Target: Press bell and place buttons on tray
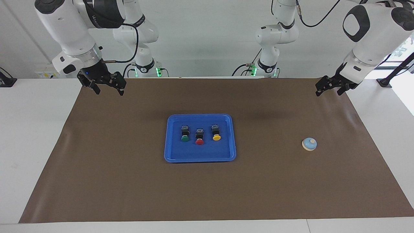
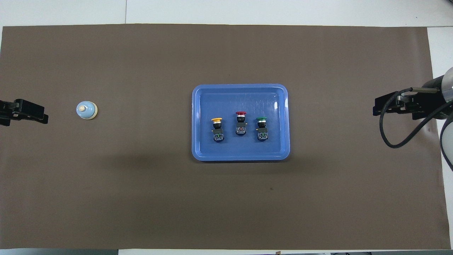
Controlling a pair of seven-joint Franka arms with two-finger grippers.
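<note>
Both hands point(image 1: 106, 87) point(image 1: 333, 87) hover open over mat point(image 1: 129, 181) edges

Three buttons point(image 1: 199, 135), one tray point(image 1: 170, 154), one bell point(image 1: 309, 144), two pincers point(image 1: 105, 86).

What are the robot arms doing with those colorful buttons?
Right now, nothing is being held. The green button, red button and yellow button lie side by side in the blue tray. The little blue bell sits alone on the brown mat, toward the left arm's end of the table. The left gripper and right gripper both hang in the air over the mat's ends, fingers open.
</note>
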